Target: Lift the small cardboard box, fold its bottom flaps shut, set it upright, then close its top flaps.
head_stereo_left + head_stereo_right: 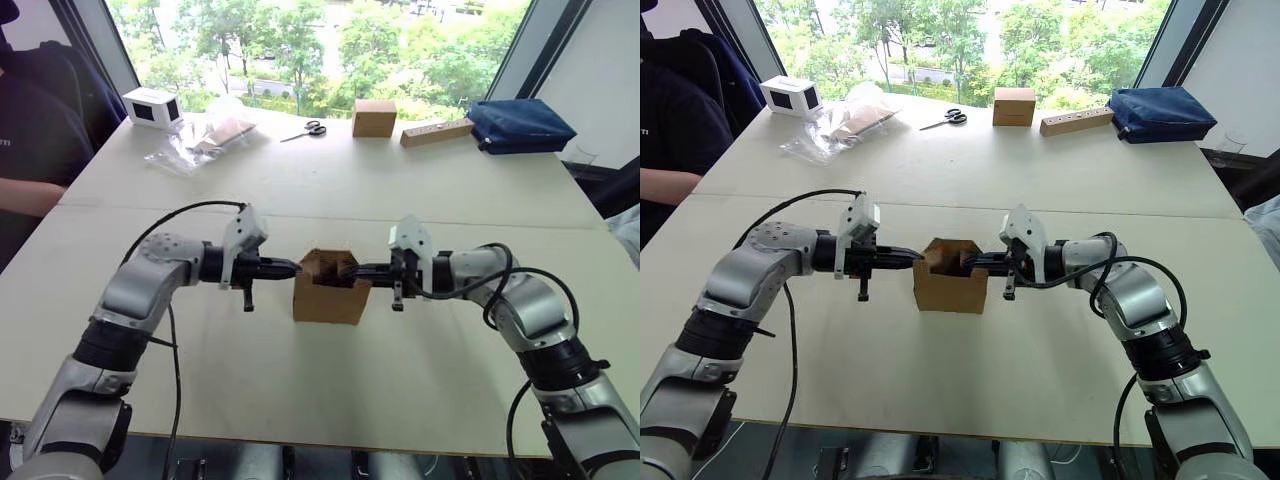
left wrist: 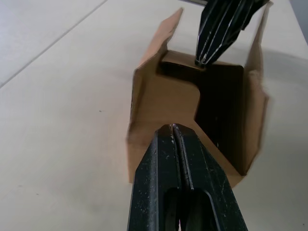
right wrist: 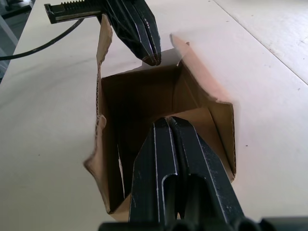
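Item: small plain brown corrugated cardboard box [image 1: 331, 290], unprinted, standing upright near the middle of the pale table [image 1: 330, 390], open end up. Top flaps [image 1: 962, 252]: not yet shut; two lean inward over the cavity, the others stand up at the sides. Bottom flaps: under the box, hidden from us.

Left gripper [image 1: 292, 268]: two black fingers pressed together, nothing between them, tip at the box's left upper rim. In the left wrist view its fingers [image 2: 179, 159] sit over a flap folded inward.

Right gripper [image 1: 347, 270]: likewise clenched on nothing, tip reaching over the right rim into the opening; fingers [image 3: 168, 144] above the right flap in the right wrist view.

Handling, as we judge it: light, thin-walled, stiff along the panels but weak at the creases; empty, so it will likely slide on the table if pushed from one side only. We would press flaps down near their free edges, both sides at once, and steady the box by its side walls.

Also on the table, far side: brown cube box [image 1: 374, 117], scissors [image 1: 305, 130], white box with dark window [image 1: 152, 106].
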### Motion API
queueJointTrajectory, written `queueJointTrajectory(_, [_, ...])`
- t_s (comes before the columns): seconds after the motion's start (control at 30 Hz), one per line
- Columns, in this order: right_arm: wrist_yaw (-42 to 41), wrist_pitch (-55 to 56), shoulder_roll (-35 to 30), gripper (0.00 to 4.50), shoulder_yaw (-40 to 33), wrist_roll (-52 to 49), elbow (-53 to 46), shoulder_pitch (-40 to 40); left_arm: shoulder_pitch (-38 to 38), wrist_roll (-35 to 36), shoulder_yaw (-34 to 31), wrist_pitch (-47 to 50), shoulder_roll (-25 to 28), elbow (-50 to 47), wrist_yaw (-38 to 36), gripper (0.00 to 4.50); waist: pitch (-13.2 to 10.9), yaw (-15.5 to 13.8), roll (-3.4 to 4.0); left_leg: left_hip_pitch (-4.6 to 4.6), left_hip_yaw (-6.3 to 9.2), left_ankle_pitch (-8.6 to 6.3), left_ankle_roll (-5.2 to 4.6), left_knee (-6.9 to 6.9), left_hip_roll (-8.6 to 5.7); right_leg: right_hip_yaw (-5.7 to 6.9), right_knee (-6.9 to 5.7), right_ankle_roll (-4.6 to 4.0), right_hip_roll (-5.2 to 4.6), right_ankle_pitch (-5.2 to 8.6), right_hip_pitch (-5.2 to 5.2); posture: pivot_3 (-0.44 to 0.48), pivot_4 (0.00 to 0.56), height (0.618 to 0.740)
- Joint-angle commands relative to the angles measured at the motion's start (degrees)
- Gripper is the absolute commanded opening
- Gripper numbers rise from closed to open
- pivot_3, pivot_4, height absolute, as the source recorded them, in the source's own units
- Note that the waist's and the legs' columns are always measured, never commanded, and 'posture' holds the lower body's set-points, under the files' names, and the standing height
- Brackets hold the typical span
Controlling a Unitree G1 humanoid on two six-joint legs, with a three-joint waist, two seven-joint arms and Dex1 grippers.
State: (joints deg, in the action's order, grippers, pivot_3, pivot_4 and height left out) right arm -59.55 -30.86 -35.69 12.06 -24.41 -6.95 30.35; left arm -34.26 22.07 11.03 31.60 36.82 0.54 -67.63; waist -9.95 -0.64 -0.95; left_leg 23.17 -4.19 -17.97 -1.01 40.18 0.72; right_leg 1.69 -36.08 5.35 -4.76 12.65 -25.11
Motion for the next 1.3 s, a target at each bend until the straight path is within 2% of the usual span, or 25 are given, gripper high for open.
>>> queueJointTrajectory(0.03, [-0.50,1.10,0.42,0.00,-0.78,0.44,-0.90,0.74,-1.25,-1.56,0.50,-2.55,-0.19,-0.45,-0.45,0.01,0.00,0.02,0.00,0.00,0.00,0.00,0.00,0.00,0.00,0.00,0.00,0.00,0.00,0.00,0.00,0.000,0.150,0.740])
queueJointTrajectory(0.3, [-0.59,1.34,0.82,0.00,-0.95,1.38,-0.74,0.10,-2.25,-2.51,0.25,-3.14,-0.66,0.76,-0.62,0.01,0.00,0.05,0.00,-0.01,0.01,0.00,0.00,0.00,0.01,0.00,0.00,0.00,0.01,0.00,-0.01,0.000,0.150,0.740])
queueJointTrajectory(0.47, [-0.80,1.76,0.98,0.00,-0.31,2.63,-0.01,0.22,-3.13,-7.41,3.07,-7.46,-0.20,4.34,-1.39,0.01,0.00,0.04,0.00,-0.01,-0.01,0.00,0.00,0.00,-0.01,0.00,0.00,0.00,0.02,0.00,0.00,0.000,0.150,0.740])
queueJointTrajectory(1.1, [-1.29,4.18,1.46,0.00,1.23,7.52,1.82,1.23,-2.40,-10.17,3.86,-11.58,-1.12,6.11,-2.60,0.01,0.02,0.00,0.03,-0.06,-0.04,0.00,-0.01,0.00,0.01,0.00,-0.01,0.00,0.01,0.00,0.04,0.000,0.150,0.740])
queueJointTrajectory(1.2, [-1.25,4.72,1.77,0.00,1.07,7.96,2.08,1.57,-2.62,-9.32,2.93,-11.39,-1.22,5.86,-2.35,0.01,0.02,0.01,0.03,-0.09,-0.03,0.00,-0.01,0.00,0.01,0.00,-0.01,0.00,0.01,0.00,0.07,0.000,0.150,0.740])
queueJointTrajectory(1.3, [-1.30,5.02,1.90,0.00,0.71,8.00,2.28,2.11,-5.01,-1.35,-3.20,-5.69,-2.48,6.26,-3.05,0.01,0.02,0.06,0.03,-0.11,-0.02,-0.01,-0.01,0.00,0.03,0.00,-0.01,0.00,0.01,0.00,0.09,0.000,0.150,0.740])
